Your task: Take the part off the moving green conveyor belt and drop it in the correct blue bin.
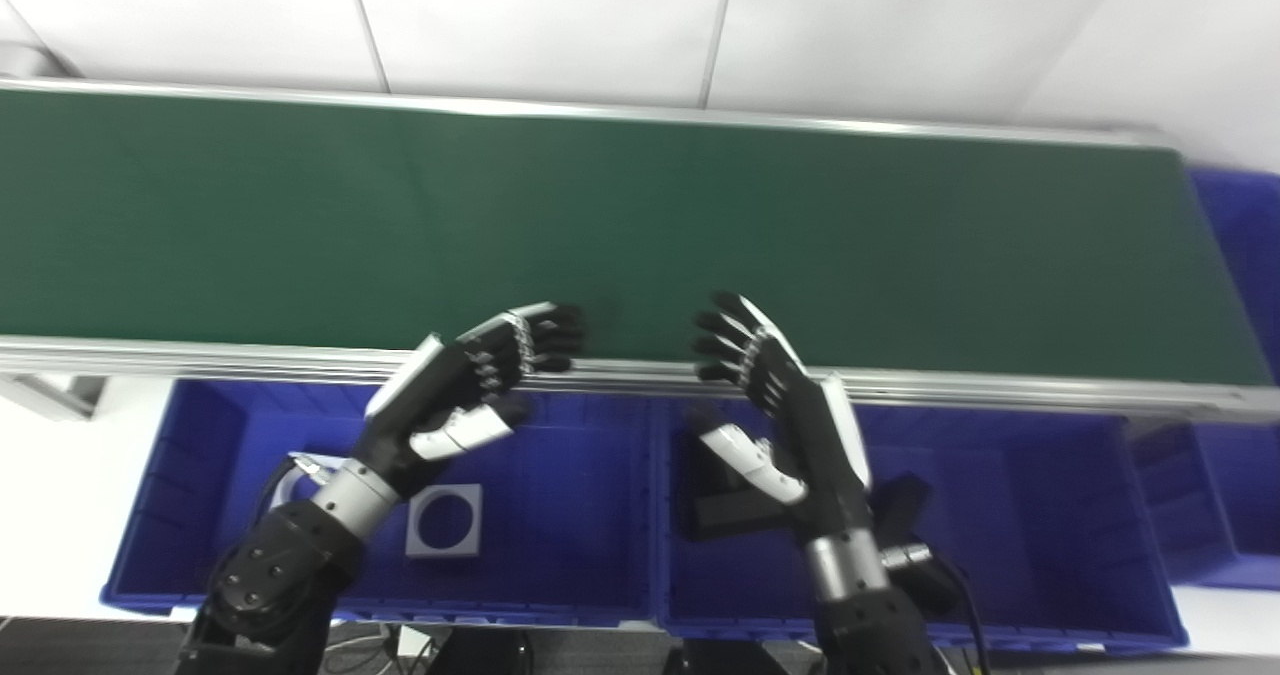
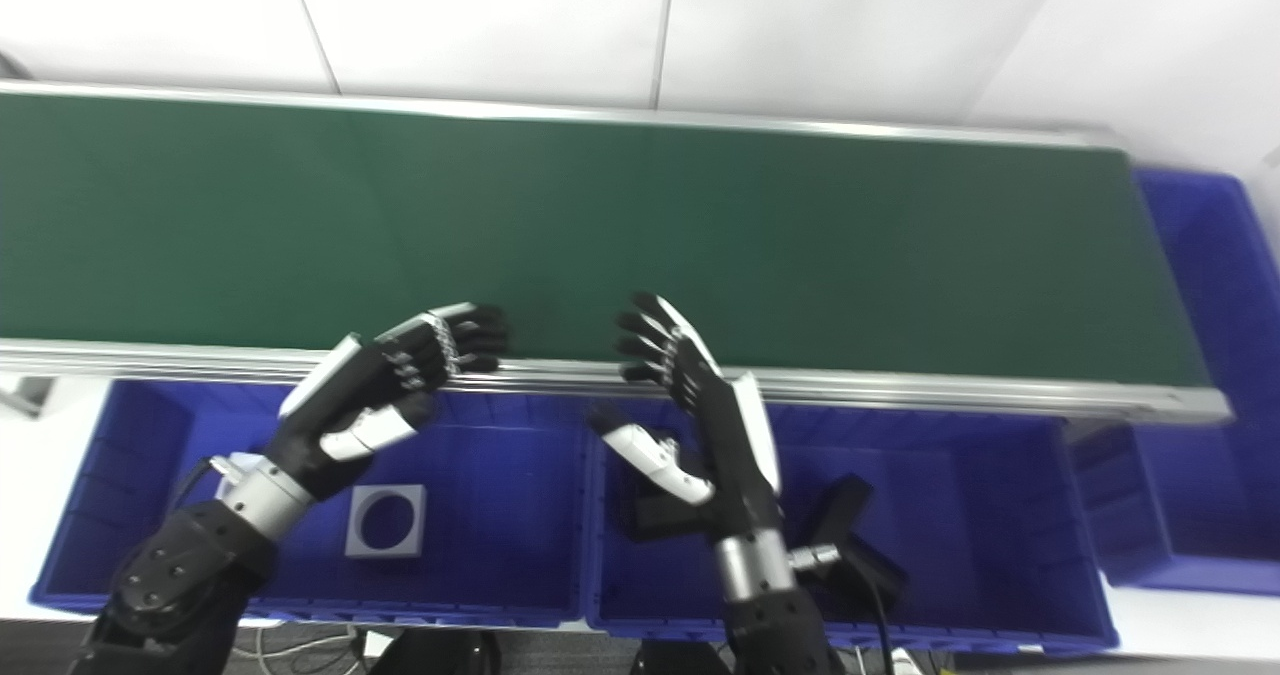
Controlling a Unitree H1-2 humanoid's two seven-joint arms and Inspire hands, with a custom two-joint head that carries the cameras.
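Left eye view
Belt: the green conveyor belt runs from 9 to 3 o'clock across the middle; no part can be made out anywhere on its surface.
Left hand: the left hand is up over the belt's near rail at about 7 o'clock of centre, fingers spread, holding nothing.
Right hand: the right hand stands opposite it at about 5 o'clock, fingers spread, holding nothing; a gap of bare belt lies between the two.
Bins: the left blue bin and the right blue bin sit side by side below the rail.
Grey piece: a grey square plate with a round hole lies flat in the left bin, just beside the left forearm.
Black pieces: dark blocks lie in the right bin, partly behind the right wrist and thumb; their shape is hard to tell.
Far bin: another blue bin shows at 3 o'clock past the belt's end, cut off by the edge.

Right eye view
Far bin: here that bin shows more of its length.
Black pieces: one angled black block is plainer at 5 o'clock, to the right of the forearm.
White thing: something white peeps out behind the left wrist; too hidden to name.
Floor: white tiles fill the 12 o'clock band.
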